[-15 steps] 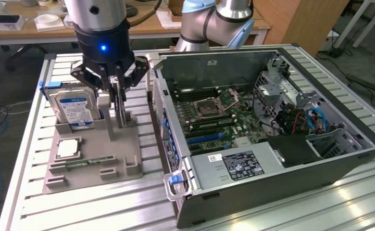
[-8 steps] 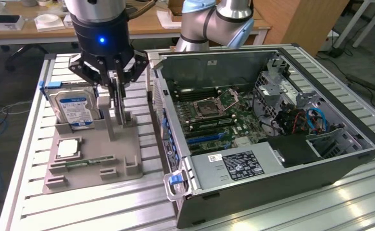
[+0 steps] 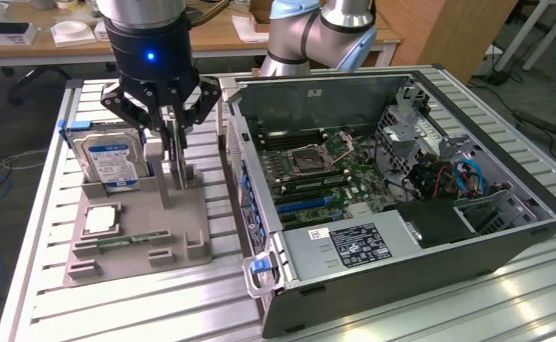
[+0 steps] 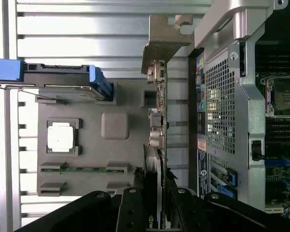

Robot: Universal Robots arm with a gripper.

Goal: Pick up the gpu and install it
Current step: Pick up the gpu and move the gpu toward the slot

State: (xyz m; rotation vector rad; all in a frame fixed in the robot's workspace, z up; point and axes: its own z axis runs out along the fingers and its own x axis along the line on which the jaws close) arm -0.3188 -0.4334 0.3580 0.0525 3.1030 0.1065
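While the gpu stands upright, gripper clamps it.

The exterior view looks obliquely down on the whole open computer case from well above it. The wrist view looks straight down, close, past the gripper, just outside the case's rear wall. The 2 share that wall, the gpu and the gray holder.

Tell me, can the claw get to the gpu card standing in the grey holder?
Probably yes: the claw sits right over the upright gpu, its jaws closed on the top edge, with the card between them.
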